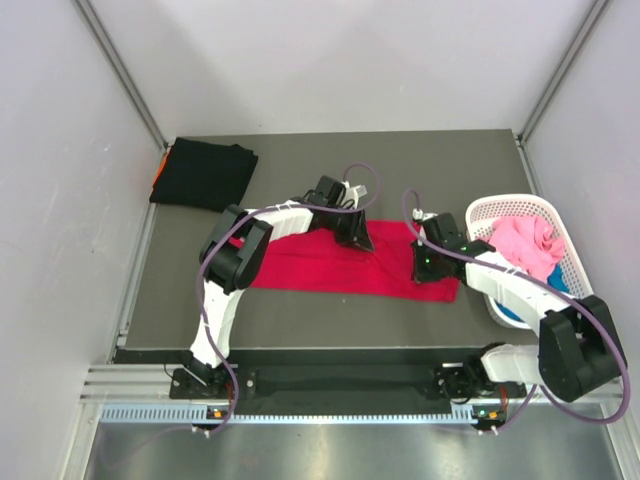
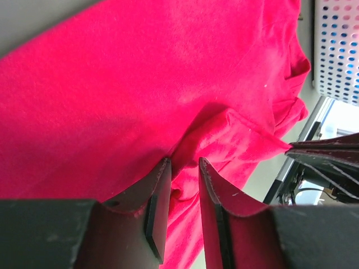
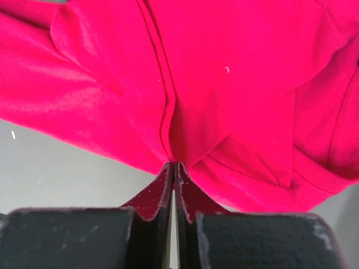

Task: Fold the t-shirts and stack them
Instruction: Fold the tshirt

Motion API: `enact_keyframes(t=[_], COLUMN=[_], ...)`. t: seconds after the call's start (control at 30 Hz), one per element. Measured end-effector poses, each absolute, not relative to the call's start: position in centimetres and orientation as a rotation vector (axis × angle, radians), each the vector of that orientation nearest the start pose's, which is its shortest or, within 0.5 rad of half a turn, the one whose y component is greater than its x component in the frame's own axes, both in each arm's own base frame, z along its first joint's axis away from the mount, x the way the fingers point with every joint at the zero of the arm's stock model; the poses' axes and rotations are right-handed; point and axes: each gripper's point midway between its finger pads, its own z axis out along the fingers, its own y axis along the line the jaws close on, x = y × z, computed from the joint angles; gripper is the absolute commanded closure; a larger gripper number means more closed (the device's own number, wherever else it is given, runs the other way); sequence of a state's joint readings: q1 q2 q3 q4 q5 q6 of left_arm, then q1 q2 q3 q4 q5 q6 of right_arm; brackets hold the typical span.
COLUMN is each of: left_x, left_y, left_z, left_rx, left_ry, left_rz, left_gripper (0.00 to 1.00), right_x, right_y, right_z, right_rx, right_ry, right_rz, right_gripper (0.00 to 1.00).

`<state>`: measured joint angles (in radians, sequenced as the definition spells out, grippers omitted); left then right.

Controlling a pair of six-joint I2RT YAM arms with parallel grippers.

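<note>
While the left gripper (image 2: 184, 162) is still part open around a fold and the right gripper (image 3: 174, 163) clamps another fold of the red t-shirt (image 1: 320, 265), spread across the middle of the table (image 1: 300, 170), the fold likely goes best if the 2 arms lift together, keeping the cloth taut.
</note>
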<state>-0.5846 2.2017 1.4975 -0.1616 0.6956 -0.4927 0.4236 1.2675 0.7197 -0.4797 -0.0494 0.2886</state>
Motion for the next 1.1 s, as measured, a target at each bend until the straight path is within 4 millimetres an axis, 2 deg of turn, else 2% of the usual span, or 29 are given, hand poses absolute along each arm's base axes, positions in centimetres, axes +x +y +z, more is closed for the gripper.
enact_keyframes(t=[0.23, 0.4, 0.77, 0.93, 1.1], left_x=[34.5, 34.4, 34.9, 34.9, 35.8], left_y=[-38.1, -37.8, -37.5, -37.5, -38.0], left_z=[3.9, 4.1, 4.4, 4.4, 5.6], left_rx=[0.478, 0.481, 0.498, 0.507, 0.549], left_ry=[2.57, 2.569, 2.551, 2.545, 2.5], left_rz=[-1.281, -1.259, -1.21, -1.207, -1.199], left_gripper=[0.69, 0.66, 0.66, 0.62, 0.6], right_x=[24.4, 24.3, 25.7, 25.8, 25.7], right_y=[13.0, 12.7, 12.0, 11.9, 12.0], right_z=[5.2, 4.7, 5.8, 5.6, 5.6], right_rx=[-0.231, -0.245, -0.226, -0.229, -0.232], right_ry=[2.665, 2.687, 2.66, 2.667, 2.668], right_rz=[0.282, 0.264, 0.237, 0.232, 0.242], right_gripper=[1.0, 1.0, 1.0, 1.0, 1.0])
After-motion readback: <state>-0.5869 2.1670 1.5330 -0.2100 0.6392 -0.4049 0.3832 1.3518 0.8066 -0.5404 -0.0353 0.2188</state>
